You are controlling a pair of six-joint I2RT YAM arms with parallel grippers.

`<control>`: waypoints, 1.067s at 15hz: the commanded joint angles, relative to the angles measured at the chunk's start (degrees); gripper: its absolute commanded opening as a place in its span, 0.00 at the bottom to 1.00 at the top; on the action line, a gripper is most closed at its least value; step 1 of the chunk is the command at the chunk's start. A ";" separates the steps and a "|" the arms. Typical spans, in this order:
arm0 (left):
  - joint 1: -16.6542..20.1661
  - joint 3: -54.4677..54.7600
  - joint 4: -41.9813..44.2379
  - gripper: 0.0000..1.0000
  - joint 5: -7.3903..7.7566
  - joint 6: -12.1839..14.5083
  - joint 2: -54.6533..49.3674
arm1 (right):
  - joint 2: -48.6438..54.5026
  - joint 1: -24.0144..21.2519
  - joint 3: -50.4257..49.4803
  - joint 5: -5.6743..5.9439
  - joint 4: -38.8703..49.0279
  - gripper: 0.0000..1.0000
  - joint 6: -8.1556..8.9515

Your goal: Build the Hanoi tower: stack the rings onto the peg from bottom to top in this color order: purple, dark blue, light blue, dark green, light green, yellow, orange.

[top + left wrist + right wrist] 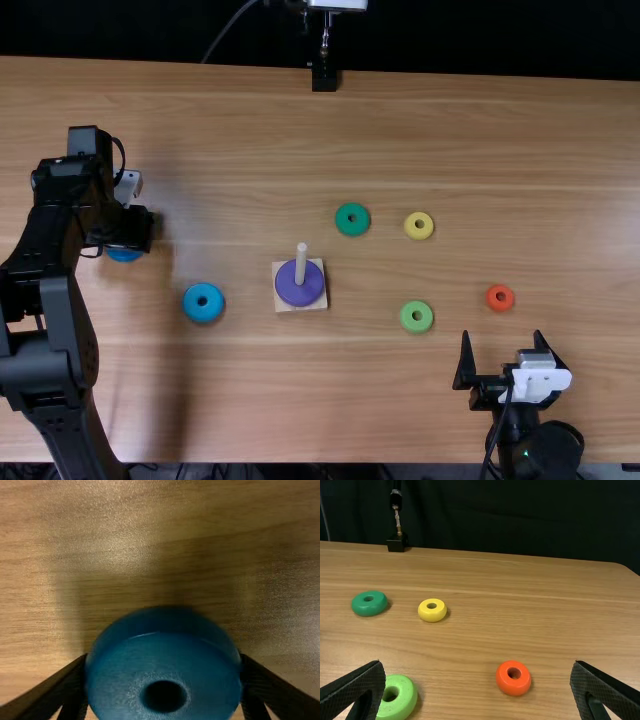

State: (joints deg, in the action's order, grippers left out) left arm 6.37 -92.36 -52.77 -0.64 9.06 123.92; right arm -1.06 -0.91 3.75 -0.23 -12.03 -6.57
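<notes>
The left pincer seems closed on a thick, glossy blue ring; the pale, upright, cylindrical peg stands well apart, to its right.

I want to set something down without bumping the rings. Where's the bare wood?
Widest: from the dark green ring and yellow ring to the far table edge. Also between the peg base and near edge. Crowded: at the left pincer, gripping one blue ring with another blue ring nearby, and at the right pincer, by the orange ring.
</notes>
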 commanded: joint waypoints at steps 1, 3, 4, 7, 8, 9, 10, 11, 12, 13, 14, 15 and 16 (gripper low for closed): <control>-0.22 -1.33 -0.07 0.00 0.75 0.75 0.54 | 1.06 -0.24 -2.87 0.55 -3.74 1.00 -0.18; -0.31 -1.69 -0.28 0.00 0.64 0.75 0.36 | 1.06 -0.24 -2.87 0.55 -3.74 1.00 -0.18; -0.57 -2.30 -0.28 0.00 0.64 0.85 0.01 | 1.06 -0.24 -2.87 0.55 -3.74 1.00 -0.18; -0.66 -6.08 -4.60 0.00 0.12 0.43 -5.00 | 1.06 -0.24 -2.87 0.55 -3.74 1.00 -0.18; -0.66 -8.37 -8.40 0.00 0.01 -0.09 -5.88 | 1.06 -0.24 -2.87 0.55 -3.74 1.00 -0.18; -0.66 -10.65 -12.51 0.00 0.01 -0.20 -6.50 | 1.06 -0.24 -2.87 0.55 -3.74 1.00 -0.18; -0.66 -13.46 -16.73 0.00 0.12 -0.31 -7.02 | 1.06 -0.24 -2.87 0.55 -3.74 1.00 -0.18; -0.75 -16.19 -21.16 0.00 0.12 -0.41 -7.64 | 1.06 -0.24 -2.87 0.55 -3.74 1.00 -0.18; -1.45 -18.39 -25.38 0.00 0.64 -0.41 -8.43 | 1.06 -0.24 -2.87 0.55 -3.74 1.00 -0.18; -3.03 -20.41 -28.75 0.00 0.75 -0.41 -8.78 | 1.06 -0.24 -2.87 0.55 -3.74 1.00 -0.18; -4.44 -22.08 -31.81 0.00 0.75 -0.41 -8.87 | 1.06 -0.24 -2.87 0.55 -3.74 1.00 -0.18; -5.67 -22.78 -33.61 0.00 0.75 -0.52 -9.40 | 1.06 -0.24 -2.87 0.55 -3.74 1.00 -0.18; -6.72 -22.25 -33.39 0.00 0.86 -0.52 -11.86 | 1.06 -0.24 -2.87 0.55 -3.74 1.00 -0.18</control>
State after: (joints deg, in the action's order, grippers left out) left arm 0.10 -113.60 -85.82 -0.58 8.80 115.37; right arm -1.06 -0.91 3.75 -0.23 -12.01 -6.57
